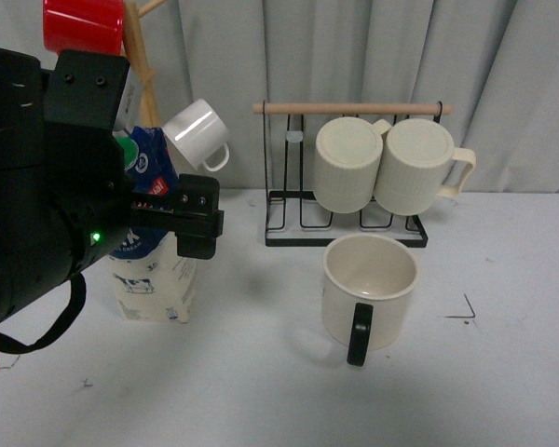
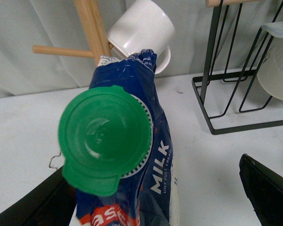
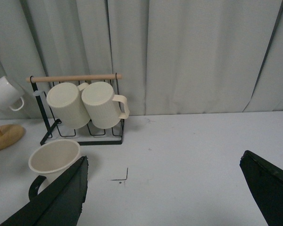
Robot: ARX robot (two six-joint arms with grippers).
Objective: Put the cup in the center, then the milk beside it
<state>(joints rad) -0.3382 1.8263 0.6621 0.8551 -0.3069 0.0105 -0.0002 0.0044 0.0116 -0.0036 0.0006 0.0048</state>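
Observation:
The cup (image 1: 370,284), cream with a black handle turned toward me, stands upright on the white table just right of centre; the right wrist view also shows the cup (image 3: 54,157). The milk (image 1: 154,279), a blue and cream carton, stands at the left. Its green cap (image 2: 106,141) shows large in the left wrist view. My left gripper (image 1: 160,203) is open around the carton's top, with the milk (image 2: 153,160) between its fingers (image 2: 269,193), apart from the one that shows clearly. My right gripper (image 3: 165,193) hangs open over bare table to the right of the cup, holding nothing.
A black wire rack (image 1: 303,200) with a wooden bar holds two ribbed cream mugs (image 1: 391,168) behind the cup. A wooden mug tree (image 1: 142,70) behind the milk carries a small white mug (image 1: 197,133) and a red mug (image 1: 84,23). A black corner mark (image 1: 466,312) lies right of the cup.

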